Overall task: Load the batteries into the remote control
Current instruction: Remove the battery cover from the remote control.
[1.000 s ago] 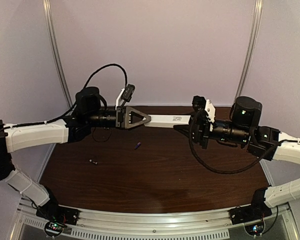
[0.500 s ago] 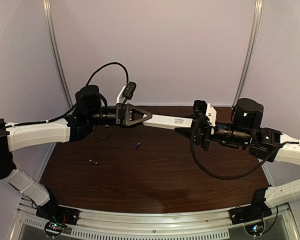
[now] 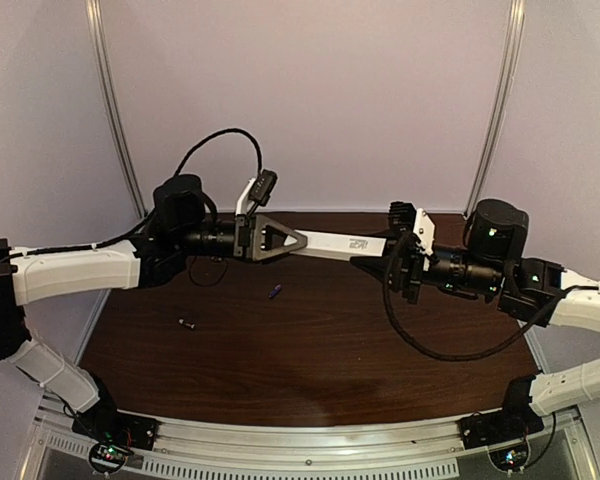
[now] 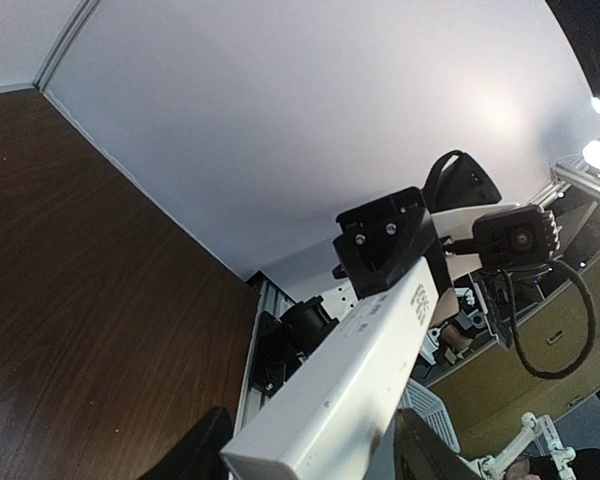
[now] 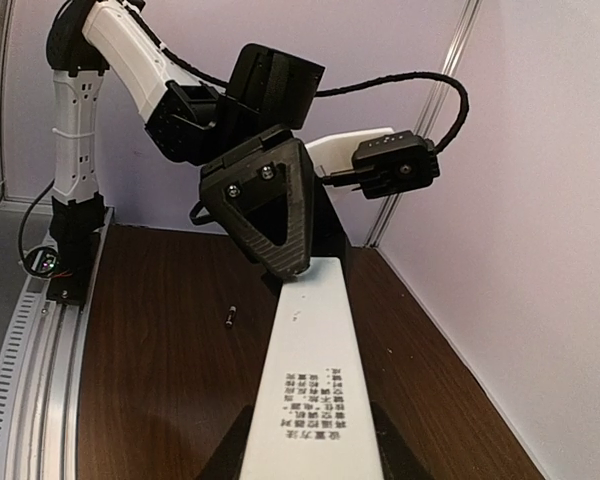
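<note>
Your right tool (image 3: 375, 252) is clamped narrow on the right end of the remote control (image 3: 332, 240). The remote control hangs in the air high above the middle of the bench (image 3: 310, 370), its long axis running left to right. Your left tool (image 3: 292, 239) straddles its left end, but these views do not show whether the fingers press on it or stand just off.

The batteries lie on the bench toward its left edge. The bluish battery (image 3: 275, 292) is nearer the middle and the dark battery (image 3: 186, 324) nearer the left edge. Both sit below and nearward of the left tool, so I judge the left arm the closer one for the pickup.
</note>
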You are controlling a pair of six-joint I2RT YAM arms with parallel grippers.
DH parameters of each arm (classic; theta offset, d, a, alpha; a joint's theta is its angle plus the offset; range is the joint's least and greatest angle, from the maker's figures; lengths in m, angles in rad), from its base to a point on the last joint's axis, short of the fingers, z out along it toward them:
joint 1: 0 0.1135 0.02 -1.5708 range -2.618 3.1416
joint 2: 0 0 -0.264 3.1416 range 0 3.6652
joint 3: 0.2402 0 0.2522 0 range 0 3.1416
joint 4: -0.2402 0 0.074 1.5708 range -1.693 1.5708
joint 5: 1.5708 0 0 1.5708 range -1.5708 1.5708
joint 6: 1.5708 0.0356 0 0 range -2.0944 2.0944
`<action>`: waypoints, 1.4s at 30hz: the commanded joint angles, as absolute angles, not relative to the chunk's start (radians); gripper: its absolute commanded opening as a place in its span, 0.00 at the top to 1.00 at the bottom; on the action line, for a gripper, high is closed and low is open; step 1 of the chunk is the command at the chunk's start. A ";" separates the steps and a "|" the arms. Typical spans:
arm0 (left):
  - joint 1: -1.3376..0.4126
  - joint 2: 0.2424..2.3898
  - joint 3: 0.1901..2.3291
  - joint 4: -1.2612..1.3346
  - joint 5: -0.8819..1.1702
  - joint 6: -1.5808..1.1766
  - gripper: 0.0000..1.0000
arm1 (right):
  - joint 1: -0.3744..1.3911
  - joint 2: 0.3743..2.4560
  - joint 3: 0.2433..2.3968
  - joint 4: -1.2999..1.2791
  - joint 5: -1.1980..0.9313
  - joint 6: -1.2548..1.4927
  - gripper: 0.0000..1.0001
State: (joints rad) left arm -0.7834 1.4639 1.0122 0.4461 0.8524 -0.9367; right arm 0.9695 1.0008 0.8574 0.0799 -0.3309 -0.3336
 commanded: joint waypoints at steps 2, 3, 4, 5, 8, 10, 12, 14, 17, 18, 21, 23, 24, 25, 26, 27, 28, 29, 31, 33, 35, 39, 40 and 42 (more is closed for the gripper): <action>-0.796 1.456 1.089 0.318 0.806 -0.843 0.45 | 0.974 1.020 0.870 0.099 -0.313 -0.323 1.00; -0.796 1.464 1.099 0.306 0.806 -0.843 0.46 | 0.974 1.022 0.871 0.100 -0.312 -0.323 1.00; -0.798 1.472 1.108 0.298 0.809 -0.842 0.47 | 0.976 1.025 0.871 0.101 -0.312 -0.324 1.00; -0.799 1.478 1.115 0.292 0.808 -0.843 0.49 | 0.976 1.026 0.873 0.101 -0.313 -0.326 1.00; -0.799 1.491 1.119 0.299 0.830 -0.854 0.58 | 0.977 1.021 0.871 0.104 -0.304 -0.330 1.00; -0.799 1.492 1.113 0.318 0.848 -0.868 0.64 | 0.977 1.012 0.866 0.104 -0.297 -0.336 1.00; -0.798 1.484 1.095 0.372 0.868 -0.889 0.70 | 0.977 1.003 0.860 0.106 -0.293 -0.341 1.00; -0.795 1.473 1.073 0.435 0.892 -0.917 0.73 | 0.977 0.993 0.854 0.109 -0.294 -0.345 1.00; -0.789 1.461 1.044 0.508 0.920 -0.957 0.77 | 0.977 0.977 0.843 0.113 -0.291 -0.348 1.00; -0.787 1.457 1.037 0.524 0.927 -0.968 0.78 | 0.977 0.973 0.839 0.115 -0.289 -0.349 1.00; -0.784 1.446 1.023 0.543 0.938 -0.979 0.77 | 0.977 0.955 0.827 0.121 -0.285 -0.351 1.00; -0.783 1.444 1.016 0.561 0.942 -0.993 0.76 | 0.977 0.952 0.826 0.119 -0.285 -0.351 1.00; -0.782 1.445 1.017 0.559 0.942 -0.994 0.73 | 0.978 0.951 0.825 0.121 -0.285 -0.351 1.00; -0.783 1.446 1.020 0.547 0.939 -0.991 0.66 | 0.977 0.954 0.825 0.121 -0.286 -0.351 1.00; -0.784 1.444 1.022 0.530 0.931 -0.982 0.58 | 0.977 0.955 0.826 0.121 -0.286 -0.350 1.00; -0.784 1.440 1.024 0.508 0.915 -0.966 0.53 | 0.977 0.958 0.827 0.121 -0.286 -0.350 1.00; -0.784 1.438 1.026 0.488 0.908 -0.959 0.50 | 0.977 0.959 0.827 0.122 -0.286 -0.348 1.00; -0.783 1.434 1.027 0.472 0.891 -0.946 0.48 | 0.977 0.959 0.827 0.125 -0.287 -0.348 1.00; -0.783 1.432 1.038 0.430 0.877 -0.923 0.46 | 0.977 0.959 0.827 0.127 -0.288 -0.345 1.00; -0.783 1.432 1.045 0.401 0.866 -0.912 0.48 | 0.977 0.960 0.827 0.127 -0.290 -0.344 1.00; -0.783 1.428 1.048 0.386 0.854 -0.903 0.52 | 0.977 0.959 0.827 0.126 -0.289 -0.345 1.00; -0.778 1.419 1.045 0.370 0.837 -0.900 0.59 | 0.977 0.952 0.826 0.123 -0.288 -0.345 1.00; -0.776 1.418 1.045 0.363 0.835 -0.899 0.60 | 0.978 0.950 0.825 0.121 -0.287 -0.346 1.00; -0.771 1.414 1.042 0.356 0.828 -0.898 0.59 | 0.977 0.947 0.823 0.121 -0.287 -0.348 1.00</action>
